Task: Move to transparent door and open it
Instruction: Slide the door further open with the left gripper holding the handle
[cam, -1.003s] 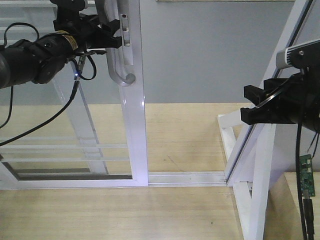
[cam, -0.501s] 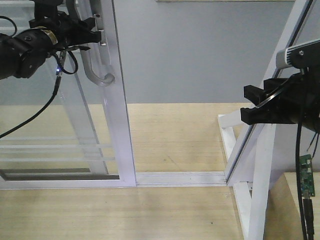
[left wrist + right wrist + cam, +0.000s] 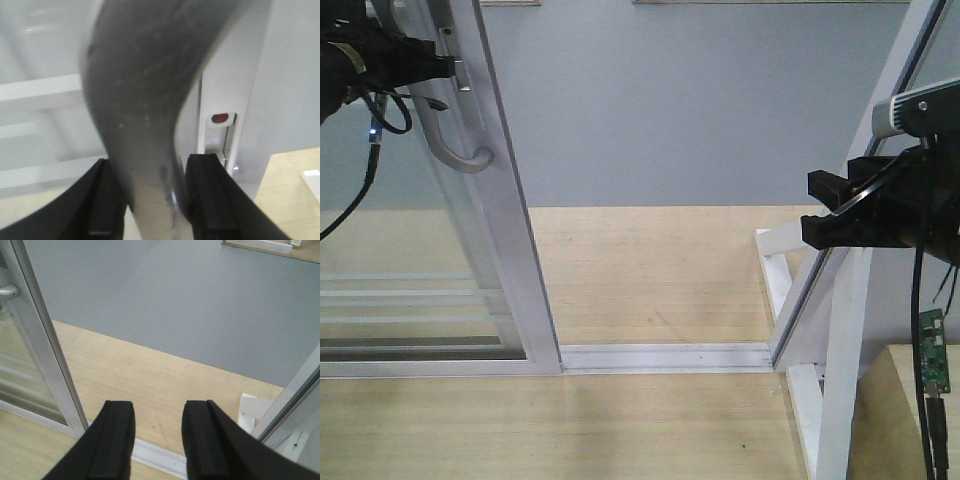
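**Grey wall, pale wood floor: left pincer clamped on the door handle**

Grey wall (image 3: 720,100) fills the background, with a light wooden floor (image 3: 650,270) running below it and a white floor track (image 3: 660,355) crossing the floor from side to side. The transparent door (image 3: 505,200) stands at the left of the front view, its glossy white stile leaning slightly in the picture and its foot sitting on the track. Thin white bars (image 3: 400,300) cross the glass low down. The door is well apart from the slanted white frame (image 3: 840,330) on the right, with bare track between them.

The left pincer (image 3: 442,68) is at the top left, closed around the curved grey handle (image 3: 460,150). In the left wrist view its two black fingers (image 3: 102,200) press against either side of the handle, and a small latch with a red dot (image 3: 220,118) shows on the stile just behind.

The right pincer (image 3: 820,208) hangs in front of the slanted frame, its fingers apart and holding nothing. A green circuit board (image 3: 932,350) dangles below that arm.
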You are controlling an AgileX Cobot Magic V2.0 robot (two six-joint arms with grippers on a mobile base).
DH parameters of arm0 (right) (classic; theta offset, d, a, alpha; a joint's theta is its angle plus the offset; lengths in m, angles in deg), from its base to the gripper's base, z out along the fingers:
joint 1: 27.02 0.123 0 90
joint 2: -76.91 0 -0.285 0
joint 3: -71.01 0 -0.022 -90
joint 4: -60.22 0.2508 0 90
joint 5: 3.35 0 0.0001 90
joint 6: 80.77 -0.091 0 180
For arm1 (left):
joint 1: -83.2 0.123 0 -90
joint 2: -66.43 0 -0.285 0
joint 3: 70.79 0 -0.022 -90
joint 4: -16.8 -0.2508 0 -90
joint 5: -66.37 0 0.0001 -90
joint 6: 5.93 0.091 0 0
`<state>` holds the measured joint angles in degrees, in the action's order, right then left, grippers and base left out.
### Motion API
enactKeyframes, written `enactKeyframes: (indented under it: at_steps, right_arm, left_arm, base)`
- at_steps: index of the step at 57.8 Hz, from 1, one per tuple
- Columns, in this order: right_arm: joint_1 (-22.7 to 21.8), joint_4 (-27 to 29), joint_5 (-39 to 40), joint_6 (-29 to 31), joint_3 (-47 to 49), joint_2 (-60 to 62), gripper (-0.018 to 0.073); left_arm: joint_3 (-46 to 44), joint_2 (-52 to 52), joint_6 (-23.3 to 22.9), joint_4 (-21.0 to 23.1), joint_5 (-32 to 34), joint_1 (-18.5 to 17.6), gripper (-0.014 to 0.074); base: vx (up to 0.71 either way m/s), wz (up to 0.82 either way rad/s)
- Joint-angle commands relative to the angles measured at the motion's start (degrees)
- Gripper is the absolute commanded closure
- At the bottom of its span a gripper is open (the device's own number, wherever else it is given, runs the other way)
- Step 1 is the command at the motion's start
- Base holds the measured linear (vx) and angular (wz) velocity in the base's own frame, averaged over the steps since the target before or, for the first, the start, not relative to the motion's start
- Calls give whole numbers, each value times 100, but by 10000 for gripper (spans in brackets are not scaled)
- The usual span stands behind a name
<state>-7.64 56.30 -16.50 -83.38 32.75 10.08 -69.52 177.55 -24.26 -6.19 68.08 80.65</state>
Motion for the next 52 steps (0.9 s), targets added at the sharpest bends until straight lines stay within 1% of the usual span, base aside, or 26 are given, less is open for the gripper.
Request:
enactKeyframes:
  at_steps: [1,15,25,40,46,52]
  right_arm:
    - [-26,-49,445,3,169,99,237]
    - [-26,-49,445,3,169,99,237]
    - [-26,-49,445,3,169,99,237]
    - [-26,-49,445,3,169,99,237]
    - [-26,-49,464,3,169,99,237]
    - [-26,-60,491,8,169,99,237]
  left_arm:
    - [-181,-448,0,38,365,205,211]
    - [-181,-497,5,7,-14,577,211]
    - [-181,-497,-1,-403,-84,848,211]
    - [-181,-771,3,-415,-172,880,211]
    - [-181,-945,30,-415,-545,880,210]
    - [-177,-1243,333,-369,-1273,880,209]
  base:
    - [0,0]
    - [0,0]
    - [0,0]
    - [0,0]
    - [0,0]
    - [0,0]
